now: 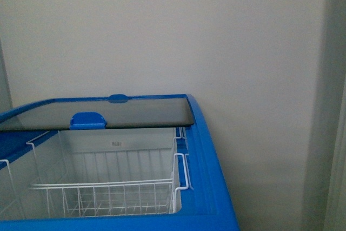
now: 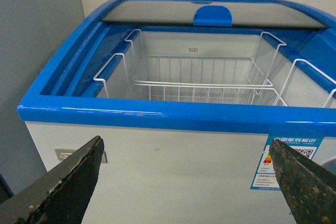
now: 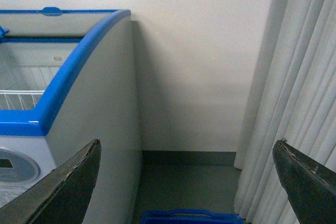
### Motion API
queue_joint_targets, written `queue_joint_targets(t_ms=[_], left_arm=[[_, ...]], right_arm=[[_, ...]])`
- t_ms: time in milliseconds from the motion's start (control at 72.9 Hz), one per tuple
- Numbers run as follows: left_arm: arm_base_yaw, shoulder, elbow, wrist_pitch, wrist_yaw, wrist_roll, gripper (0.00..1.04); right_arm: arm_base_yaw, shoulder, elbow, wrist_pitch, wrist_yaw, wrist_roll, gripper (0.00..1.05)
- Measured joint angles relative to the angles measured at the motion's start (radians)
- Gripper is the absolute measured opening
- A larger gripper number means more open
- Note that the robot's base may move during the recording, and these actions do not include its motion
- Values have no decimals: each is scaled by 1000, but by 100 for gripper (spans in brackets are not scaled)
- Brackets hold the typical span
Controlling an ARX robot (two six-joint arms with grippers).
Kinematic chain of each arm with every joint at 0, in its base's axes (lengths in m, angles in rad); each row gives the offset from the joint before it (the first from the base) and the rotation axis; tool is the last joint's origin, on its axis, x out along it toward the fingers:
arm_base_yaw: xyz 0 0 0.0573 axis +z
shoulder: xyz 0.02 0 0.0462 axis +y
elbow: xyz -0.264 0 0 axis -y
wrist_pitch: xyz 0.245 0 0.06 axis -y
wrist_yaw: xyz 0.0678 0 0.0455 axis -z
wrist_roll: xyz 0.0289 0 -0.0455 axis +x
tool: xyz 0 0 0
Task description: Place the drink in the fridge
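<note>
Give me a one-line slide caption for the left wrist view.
Open left tool facing the fridge, glass lid slid back over an empty white wire basket.

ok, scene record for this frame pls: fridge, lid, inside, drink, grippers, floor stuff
fridge: white chest fridge with blue rim, against the wall
lid: glass lid slid toward the back, front part of the opening uncovered
inside: white wire basket hung in the opening; nothing seen in it
drink: not visible in any view
left gripper: open, empty, in front of the fridge
right gripper: open, empty, facing the gap between fridge side and curtain
floor: rim of a blue basket at the edge of the right wrist view
</note>
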Motion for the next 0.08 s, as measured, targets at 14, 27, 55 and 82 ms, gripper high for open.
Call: queue_joint_targets(t_ms=[14,27,55,82], left_arm=[[0,0,0,0,0,0,97],[0,0,0,0,0,0,97],[0,0,0,0,0,0,97],[0,0,0,0,0,0,97]], right_arm=[[0,0,0,0,0,0,98],[0,0,0,0,0,0,98],[0,0,0,0,0,0,98],[0,0,0,0,0,0,98]])
